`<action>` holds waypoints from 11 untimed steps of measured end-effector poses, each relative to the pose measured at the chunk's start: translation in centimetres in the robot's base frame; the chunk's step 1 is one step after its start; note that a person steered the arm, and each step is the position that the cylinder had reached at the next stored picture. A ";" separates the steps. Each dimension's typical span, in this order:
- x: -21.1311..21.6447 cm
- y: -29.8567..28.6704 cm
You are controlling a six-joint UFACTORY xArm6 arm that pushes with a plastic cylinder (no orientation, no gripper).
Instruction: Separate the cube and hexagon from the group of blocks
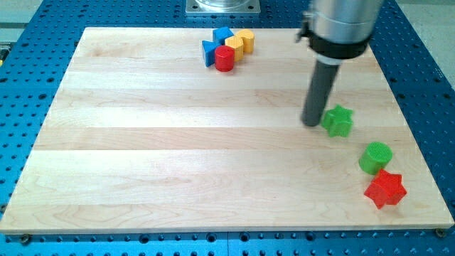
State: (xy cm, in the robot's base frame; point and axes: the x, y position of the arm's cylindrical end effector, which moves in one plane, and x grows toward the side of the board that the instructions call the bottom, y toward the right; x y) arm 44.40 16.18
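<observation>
Blocks are sitting grouped at the table's (142, 142) top: blue cube (222, 34), yellow hexagon (245, 40), another yellow block (235, 46), blue block (210, 53), red cylinder (225, 59). My tip (313, 124), having no hand, is just to the view's left of the green star (338, 120), close beside it.

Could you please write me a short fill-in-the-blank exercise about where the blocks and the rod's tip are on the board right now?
1. My tip sits just to the view's left of the green ____ block.
2. The red cylinder is part of the cluster at the view's ____ edge of the board.
3. The red star lies next to the ____ cylinder.

Missing words: star; top; green
</observation>
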 end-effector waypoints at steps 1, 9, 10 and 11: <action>-0.7 1.6; -25.1 -22.4; -22.4 -17.4; -17.4 -10.5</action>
